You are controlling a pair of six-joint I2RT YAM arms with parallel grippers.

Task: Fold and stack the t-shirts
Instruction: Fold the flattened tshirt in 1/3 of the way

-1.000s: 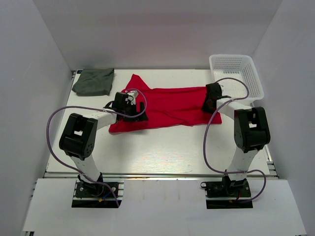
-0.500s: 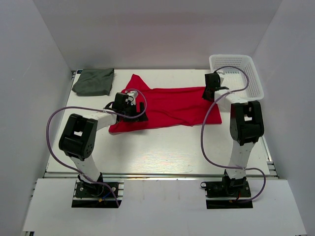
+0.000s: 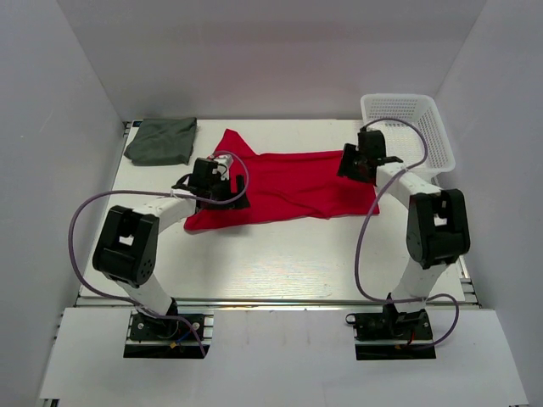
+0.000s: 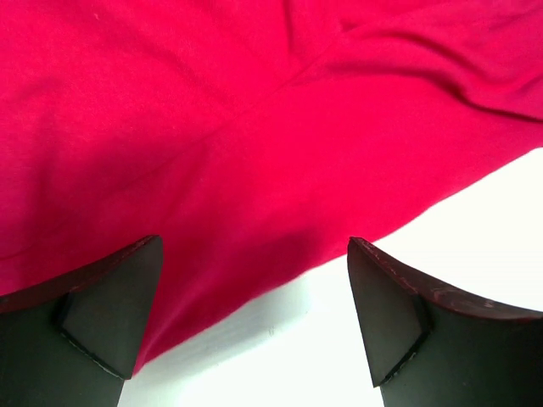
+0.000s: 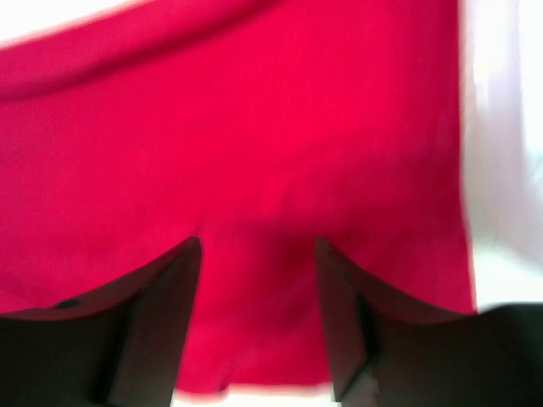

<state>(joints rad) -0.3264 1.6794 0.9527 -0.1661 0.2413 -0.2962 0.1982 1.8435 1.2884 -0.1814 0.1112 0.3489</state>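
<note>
The red t-shirt [image 3: 293, 182] lies spread across the back middle of the table, partly folded. The dark grey-green t-shirt [image 3: 161, 140] lies folded at the back left corner. My left gripper [image 3: 238, 190] is open over the red shirt's left part; in its wrist view the near hem [image 4: 254, 170] runs between the open fingers with bare table below. My right gripper [image 3: 349, 163] is open over the red shirt's right end; its wrist view shows red cloth [image 5: 254, 153] between the fingers [image 5: 157, 322], blurred.
A white mesh basket [image 3: 428, 123] stands at the back right corner, close to my right arm. White walls enclose the table on three sides. Purple cables loop from both arms.
My right gripper swung back toward the basket, then moved left above the red shirt's right end. My left arm shifted slightly; its gripper stays over the shirt's left part.
</note>
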